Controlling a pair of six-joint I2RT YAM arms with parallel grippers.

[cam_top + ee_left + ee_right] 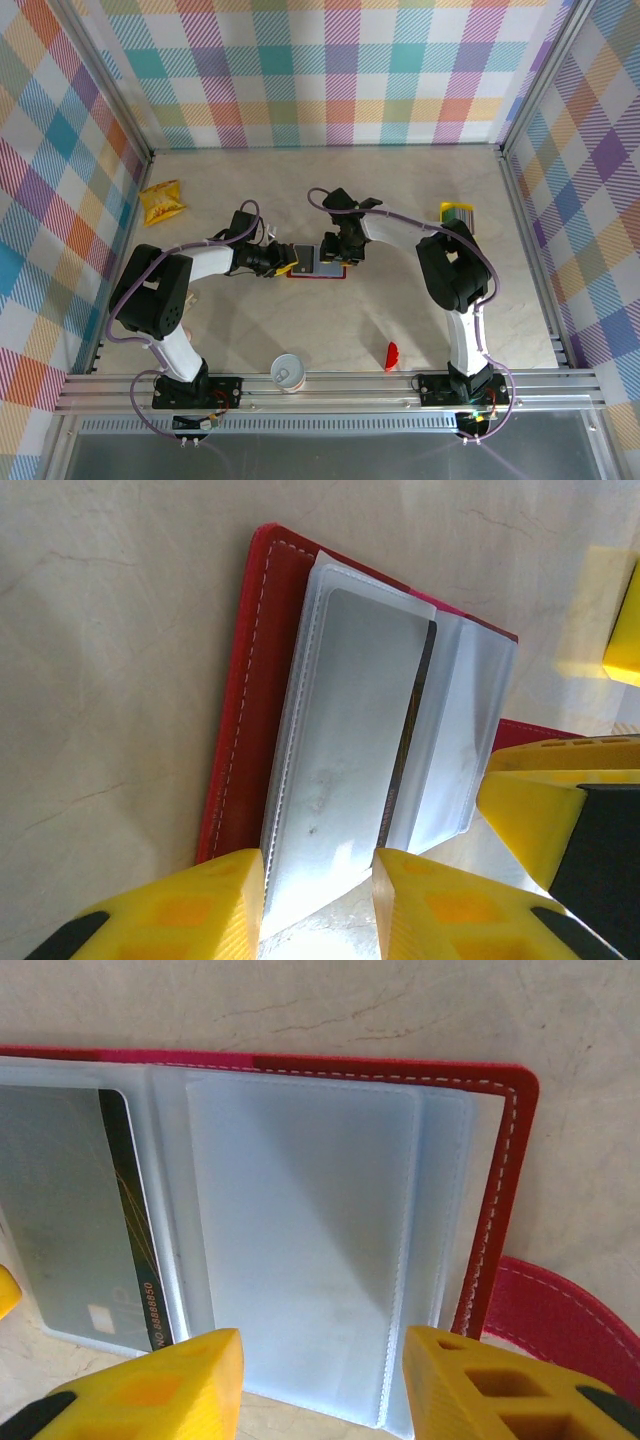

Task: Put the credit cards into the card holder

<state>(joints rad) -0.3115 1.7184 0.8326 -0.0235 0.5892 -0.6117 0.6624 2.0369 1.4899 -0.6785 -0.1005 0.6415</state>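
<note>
Open dark-red folding card holder (304, 263) partly hidden beneath released right tool (322, 1360); left tool (318, 870) straddling clear sleeve (350, 740), grip unclear.

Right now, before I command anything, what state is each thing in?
card holder: open, lying flat on the table.
sleeved card: tucked in a clear pocket.
neighbouring pocket: empty.
credit cards: stacked on the table, unheld.
snack packet: crinkled, lying on the table.
cup: upright.
left gripper: jaws apart astride the sleeved card; grip unclear.
right gripper: jaws open at the neighbouring pocket.
</note>
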